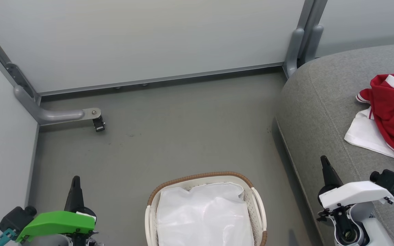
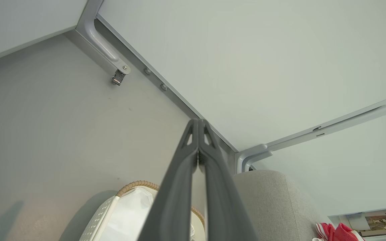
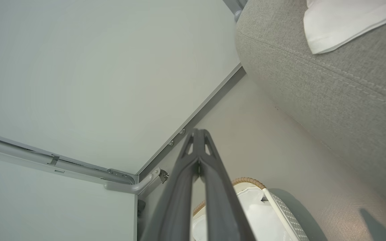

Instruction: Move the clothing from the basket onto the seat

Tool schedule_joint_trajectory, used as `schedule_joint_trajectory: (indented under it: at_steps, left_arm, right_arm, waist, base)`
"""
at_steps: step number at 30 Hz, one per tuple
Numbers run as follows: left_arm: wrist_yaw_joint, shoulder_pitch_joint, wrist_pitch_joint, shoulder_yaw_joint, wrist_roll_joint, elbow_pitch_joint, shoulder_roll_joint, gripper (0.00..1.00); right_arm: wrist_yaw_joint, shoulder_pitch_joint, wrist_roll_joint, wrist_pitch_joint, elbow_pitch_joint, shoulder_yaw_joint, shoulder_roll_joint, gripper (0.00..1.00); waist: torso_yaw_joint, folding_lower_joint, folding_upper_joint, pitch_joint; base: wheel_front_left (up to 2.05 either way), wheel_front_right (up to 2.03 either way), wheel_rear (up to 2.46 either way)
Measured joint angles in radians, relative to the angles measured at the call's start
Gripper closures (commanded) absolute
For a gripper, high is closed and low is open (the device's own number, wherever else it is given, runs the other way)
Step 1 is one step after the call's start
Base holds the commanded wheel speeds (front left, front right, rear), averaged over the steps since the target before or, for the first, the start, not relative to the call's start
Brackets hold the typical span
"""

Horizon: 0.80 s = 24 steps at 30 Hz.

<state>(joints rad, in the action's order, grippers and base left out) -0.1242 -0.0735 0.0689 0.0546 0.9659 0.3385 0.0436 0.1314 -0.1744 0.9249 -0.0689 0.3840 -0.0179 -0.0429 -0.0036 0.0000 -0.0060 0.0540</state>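
Observation:
The red clothing (image 1: pixel 393 112) with white trim lies bunched on the grey seat (image 1: pixel 323 102) at the right, partly over a white piece of cloth (image 1: pixel 363 135). Its red edge also peeks into the left wrist view as clothing (image 2: pixel 335 231) beyond the seat (image 2: pixel 273 201). The white basket (image 1: pixel 257 205) with a brown rim stands on the floor at the bottom centre, holding just its white liner (image 1: pixel 202 215). My left gripper (image 1: pixel 76 181) is shut and empty at the lower left. My right gripper (image 1: pixel 324 162) is shut and empty over the seat's front edge.
Pale partition walls enclose the grey floor (image 1: pixel 183 136). A grey metal foot with a small caster (image 1: pixel 98 123) sticks out from the left corner, and a grey post (image 1: pixel 298 51) stands behind the seat.

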Motion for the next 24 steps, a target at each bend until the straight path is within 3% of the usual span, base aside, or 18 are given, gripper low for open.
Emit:
schedule_joint_trajectory:
  at_steps: [24]
  left_arm:
    - [0.000,-0.011,-0.069,0.021,0.242,-0.034,0.001,1.00]
  right_arm:
    - [0.000,0.020,0.257,0.070,-0.050,-0.037,-0.002,1.00]
  waist:
    - [0.001,0.0000,0.0000,-0.016]
  base:
    - [0.00,0.00,0.00]
